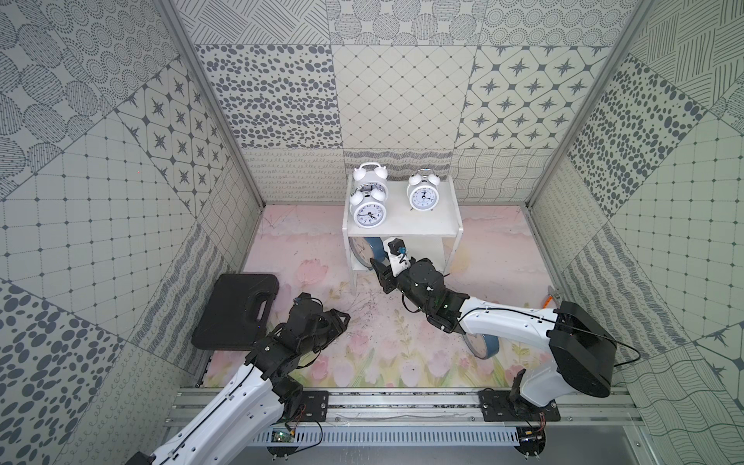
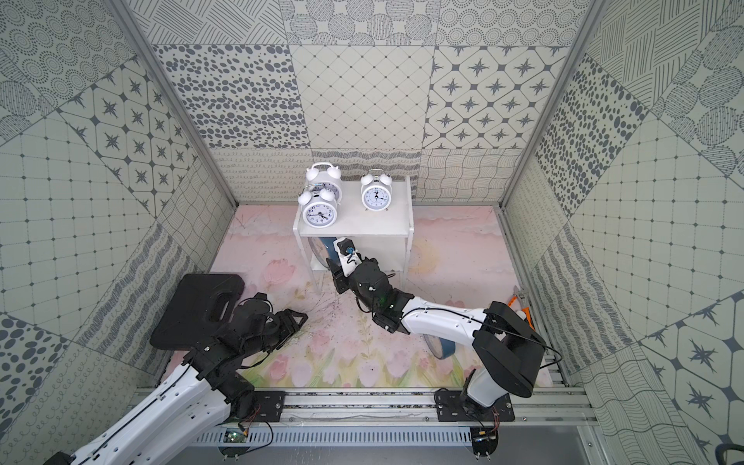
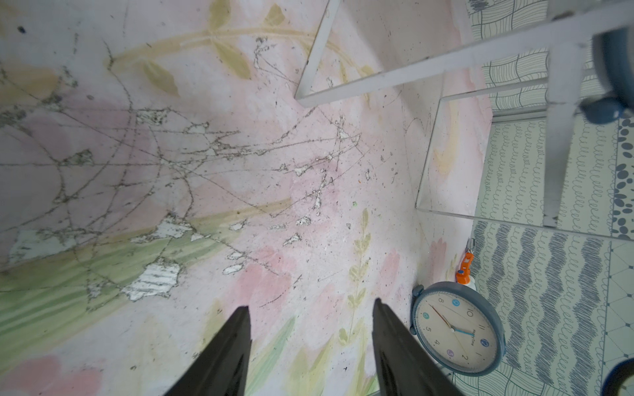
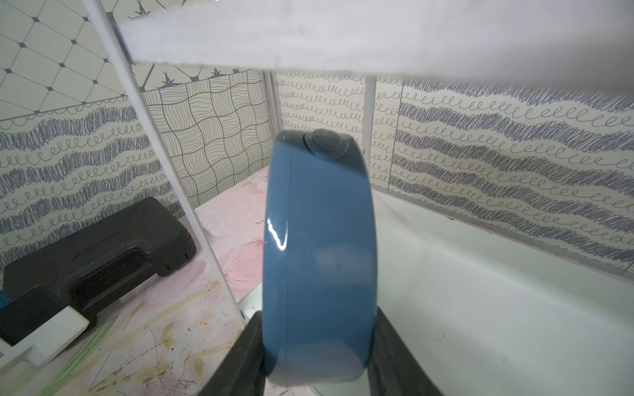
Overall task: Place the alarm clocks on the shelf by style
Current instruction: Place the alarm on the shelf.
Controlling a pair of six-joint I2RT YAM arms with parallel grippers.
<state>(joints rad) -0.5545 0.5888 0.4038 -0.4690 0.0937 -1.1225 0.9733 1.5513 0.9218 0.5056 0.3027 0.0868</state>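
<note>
Floral tabletop: white clocks top the shelf; right gripper pinches a blue clock in its lower tier; second blue clock waits off the shelf; left gripper spread, empty.

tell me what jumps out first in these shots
Three white twin-bell alarm clocks stand on the top board of the white shelf. Just under that board, the right gripper grips a blue-cased clock edge-on, while a second blue clock sits on the floral mat beneath that arm.

right tool clamped (stretched forward); left tool parted.
</note>
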